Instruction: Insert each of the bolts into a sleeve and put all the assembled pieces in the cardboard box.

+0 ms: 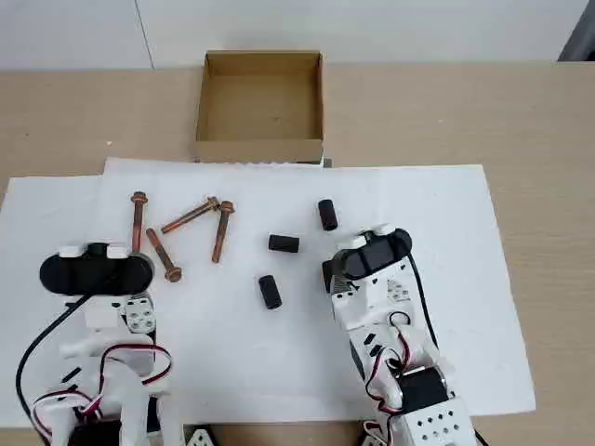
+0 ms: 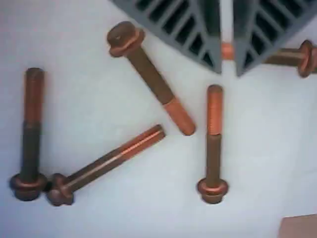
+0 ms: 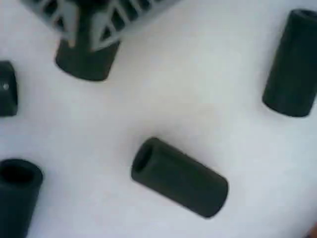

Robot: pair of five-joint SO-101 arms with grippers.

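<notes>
A table (image 1: 539, 139) is viewed from above, with a white sheet (image 1: 418, 307) laid across it. At the sheet's 9 o'clock side, four copper-coloured bolts (image 1: 221, 232) are scattered flat, two of them with heads together. Just at 7 o'clock of that cluster the left gripper (image 2: 228, 69) is held low over a fifth bolt (image 2: 299, 55). Its jaws are pressed almost together, a thin slit is left between them, and nothing is pinched.

At the table's 12 o'clock the open cardboard box (image 1: 212, 139) is set, and no assembled piece is seen in it yet.

Around the sheet's centre, three black sleeves (image 1: 284, 243) are lying on their sides, apart from one another. At 3 o'clock of them the right gripper (image 3: 89, 44) is poised directly over a fourth sleeve (image 3: 84, 64); whether it is spread or pinching cannot be told.

Several risks are judged likely. A bolt lying flat on paper may be skidded rather than lifted, and its close neighbours may be knocked. A round sleeve may be rolled away by an off-centre squeeze. Jamming may be caused if bolt and bore are not lined up
</notes>
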